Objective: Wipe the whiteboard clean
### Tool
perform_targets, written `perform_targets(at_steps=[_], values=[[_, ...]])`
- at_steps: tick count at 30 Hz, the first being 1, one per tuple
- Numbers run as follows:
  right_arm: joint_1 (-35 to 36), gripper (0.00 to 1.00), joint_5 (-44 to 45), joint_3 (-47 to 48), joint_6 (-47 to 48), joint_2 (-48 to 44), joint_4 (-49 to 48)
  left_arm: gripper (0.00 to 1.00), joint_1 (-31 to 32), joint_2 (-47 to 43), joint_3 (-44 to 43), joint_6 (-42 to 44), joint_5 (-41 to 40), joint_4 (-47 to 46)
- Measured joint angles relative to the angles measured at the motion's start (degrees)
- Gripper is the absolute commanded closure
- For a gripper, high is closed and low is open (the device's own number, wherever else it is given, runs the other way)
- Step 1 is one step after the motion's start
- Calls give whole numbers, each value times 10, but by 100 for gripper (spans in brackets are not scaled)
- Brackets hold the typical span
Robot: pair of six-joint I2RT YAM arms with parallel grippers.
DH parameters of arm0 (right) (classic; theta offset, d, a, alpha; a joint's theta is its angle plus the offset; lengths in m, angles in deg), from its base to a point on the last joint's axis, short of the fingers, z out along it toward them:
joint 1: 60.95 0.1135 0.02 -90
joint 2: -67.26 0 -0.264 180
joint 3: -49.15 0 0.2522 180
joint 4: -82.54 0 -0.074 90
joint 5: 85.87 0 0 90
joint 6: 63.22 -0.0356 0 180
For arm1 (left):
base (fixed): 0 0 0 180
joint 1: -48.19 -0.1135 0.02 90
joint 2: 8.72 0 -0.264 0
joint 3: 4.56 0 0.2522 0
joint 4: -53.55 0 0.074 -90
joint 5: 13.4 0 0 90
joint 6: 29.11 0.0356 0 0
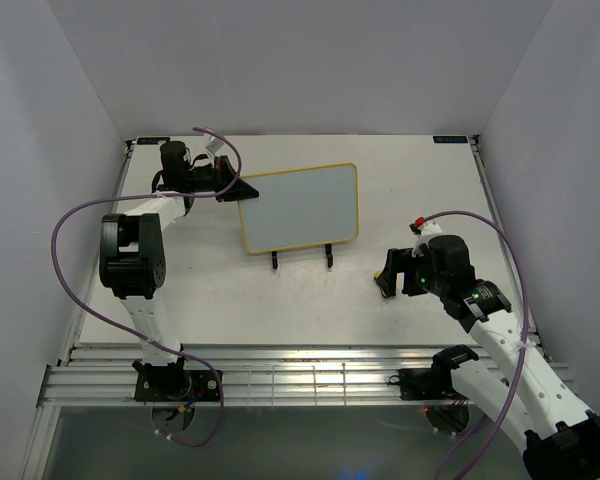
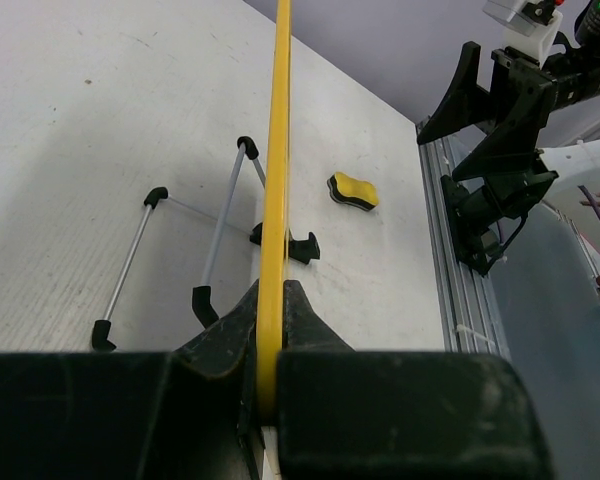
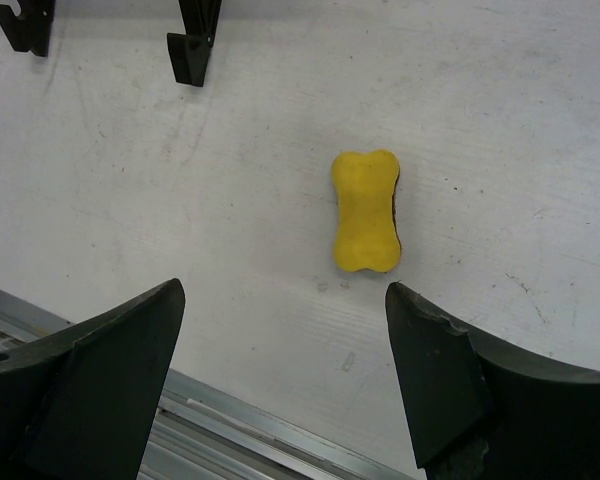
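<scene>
The whiteboard (image 1: pixel 300 208) is white with a thin yellow rim, and its face shows no marks in the top view. My left gripper (image 1: pixel 238 188) is shut on the board's left edge. In the left wrist view the yellow rim (image 2: pixel 277 140) runs edge-on between the closed fingers of the left gripper (image 2: pixel 268 305). The small yellow eraser (image 3: pixel 366 211) lies flat on the table, just ahead of my right gripper (image 3: pixel 283 290), which is open and empty. In the top view the right gripper (image 1: pixel 390 274) hovers right of the board, over the eraser (image 1: pixel 384 291).
The silver wire stand (image 2: pixel 220 225) with black feet rests on the table beside the board. Its feet (image 1: pixel 276 261) stick out below the board's near edge and also show in the right wrist view (image 3: pixel 193 40). An aluminium rail (image 1: pixel 310 372) runs along the table's near edge. White walls enclose three sides.
</scene>
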Motion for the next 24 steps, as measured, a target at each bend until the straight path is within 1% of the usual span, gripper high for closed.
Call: perform_targets(at_steps=[8,15,19,24], values=[[0,13,-2,0,5,3,0,100,5,-25,8,-2,-4,1],[0,13,-4,0,5,3,0,100,15,-79,23,-2,-1,-1],[0,13,-4,-1,5,-5,0,100,18,-89,27,-2,2,-5],[0,13,-4,-1,5,-12,0,100,16,-87,54,-20,3,-43]])
